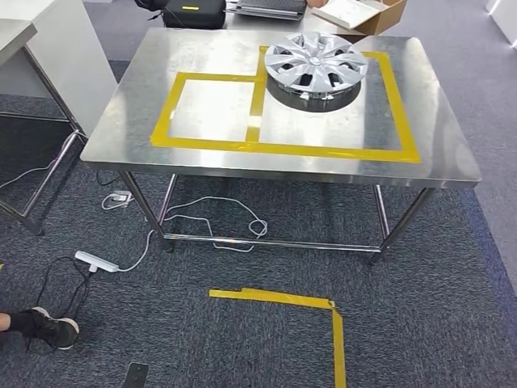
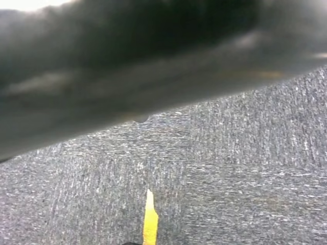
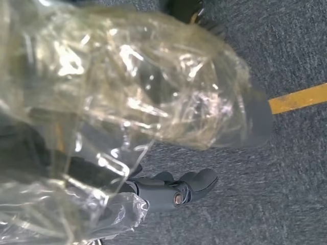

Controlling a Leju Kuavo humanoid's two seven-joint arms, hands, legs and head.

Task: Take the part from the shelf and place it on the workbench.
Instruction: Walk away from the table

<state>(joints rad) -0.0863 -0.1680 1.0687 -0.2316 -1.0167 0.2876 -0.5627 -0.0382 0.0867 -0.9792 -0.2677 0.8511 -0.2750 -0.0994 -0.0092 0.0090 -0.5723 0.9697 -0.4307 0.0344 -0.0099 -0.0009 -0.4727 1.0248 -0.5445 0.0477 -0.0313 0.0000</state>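
My head view shows the part, a silver multi-spoke wheel cover, lying flat on the stainless-steel workbench, at the far side of the top and inside the larger, right-hand rectangle of the yellow tape outline, with its near-left rim reaching over the tape strip that divides the two rectangles. The smaller left-hand rectangle carries nothing. Beyond the far edge of the workbench I note a black case and an open cardboard box. Under the workbench a white cable loops across the grey carpet, and a white power strip lies further to the left. A person's foot in a black shoe rests on the carpet at the lower left, and an L-shaped strip of yellow floor tape is laid on the carpet in front of the workbench. My right wrist view shows my right hand largely wrapped in a clear crinkled plastic cover; the grey fingers show curled over the carpet with nothing in them, so I record this hand as empty with its fingers curled. My left wrist view is blurred: carpet, a bit of yellow tape, and a dark out-of-focus mass that I cannot identify; I cannot tell how my left hand stands.
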